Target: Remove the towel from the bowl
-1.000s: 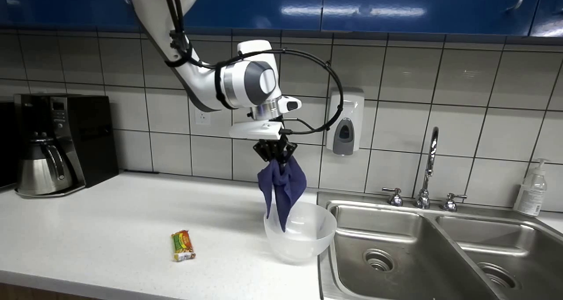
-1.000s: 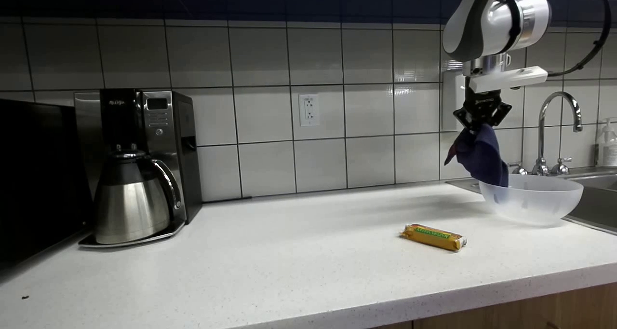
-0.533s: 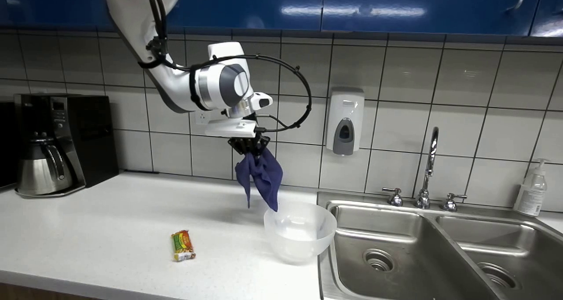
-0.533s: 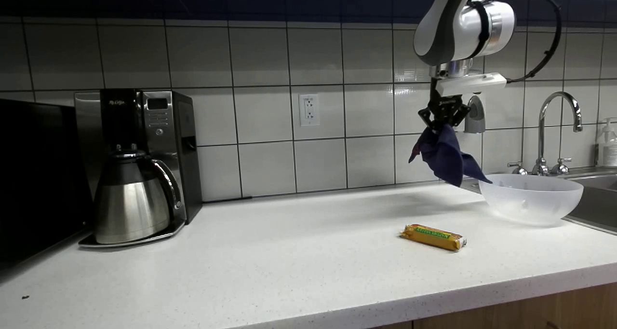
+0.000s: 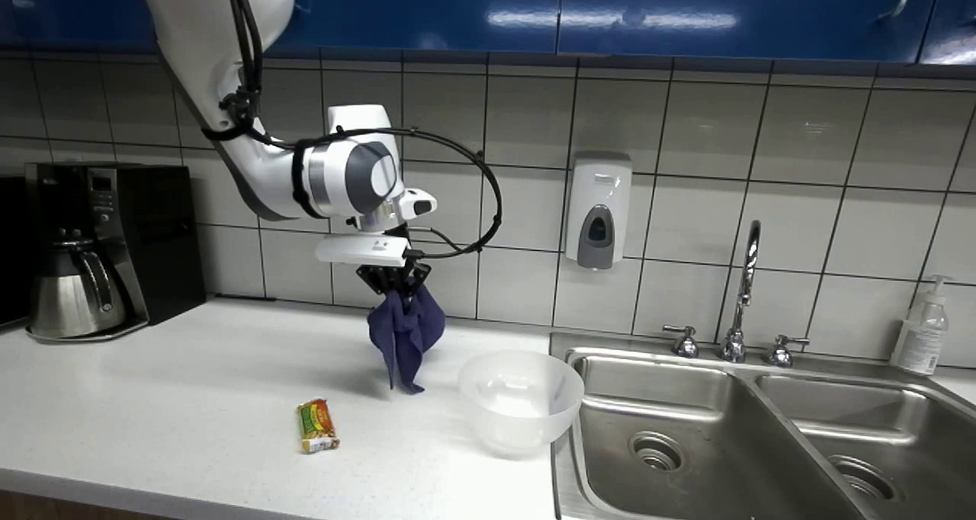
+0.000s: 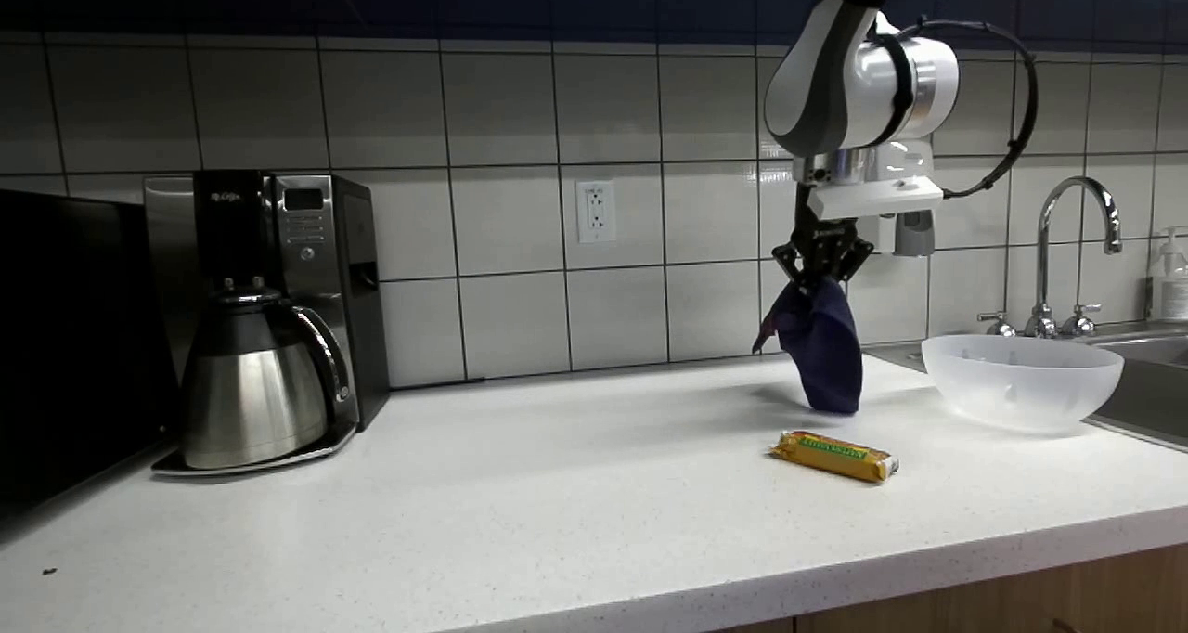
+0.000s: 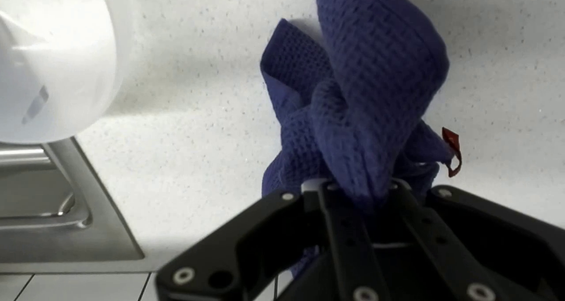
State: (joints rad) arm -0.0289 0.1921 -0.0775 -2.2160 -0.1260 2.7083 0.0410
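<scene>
Towel point(image 7: 368, 111) hangs beneath our gripper point(image 7: 363, 191), clenched between the jaws; we see the bowl point(image 6: 1021, 387) lower than the jaws and off to one side, apart from the towel.

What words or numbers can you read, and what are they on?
"Mr. Coffee", probably, though blurry: black-and-silver coffee maker.
Too blurred: lettering on the orange-yellow wrapped bar.
Too small: label on the clear plastic pump bottle.
Too blurred: pale mark on the black metal gripper.
No readable numbers.
</scene>
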